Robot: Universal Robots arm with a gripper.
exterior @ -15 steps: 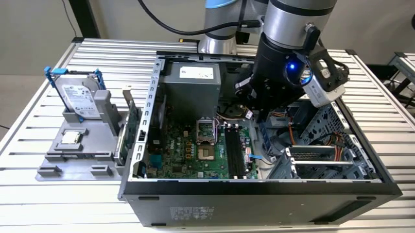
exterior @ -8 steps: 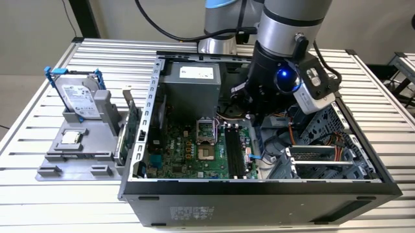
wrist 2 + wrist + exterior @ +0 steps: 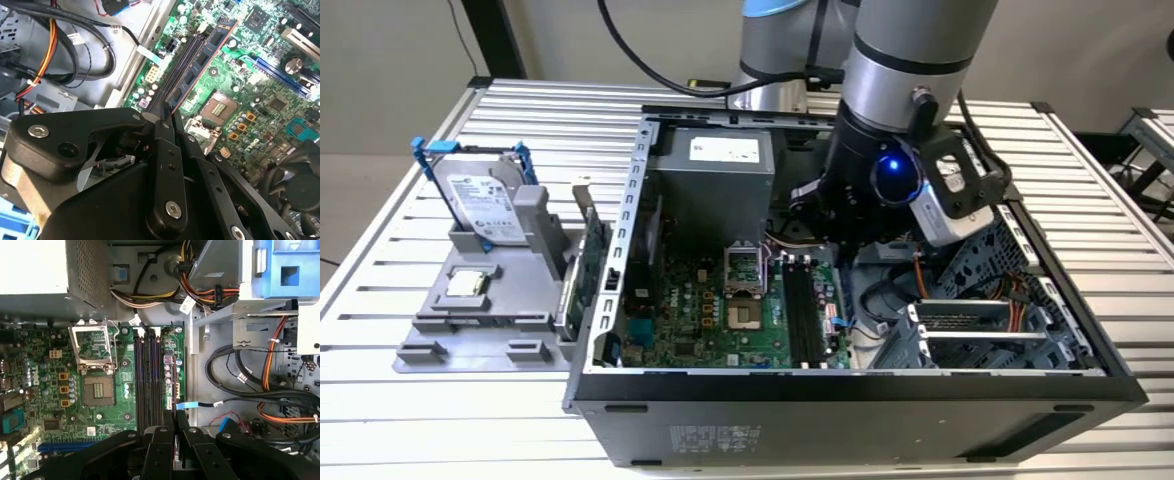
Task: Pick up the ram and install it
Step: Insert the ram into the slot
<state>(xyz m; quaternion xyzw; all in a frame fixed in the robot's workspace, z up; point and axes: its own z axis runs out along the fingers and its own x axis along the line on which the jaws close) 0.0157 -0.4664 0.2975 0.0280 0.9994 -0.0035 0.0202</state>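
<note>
One arm [image 3: 907, 60] reaches down into the open case [image 3: 854, 385], over the motherboard [image 3: 720, 310], with the gripper [image 3: 172, 116] low above the black slots [image 3: 148, 380]. Its fingers [image 3: 164, 150] are pinched narrow on the ram [image 3: 200, 62], which stands on edge along the slots in the second wrist view; whether it is seated cannot be told.
</note>
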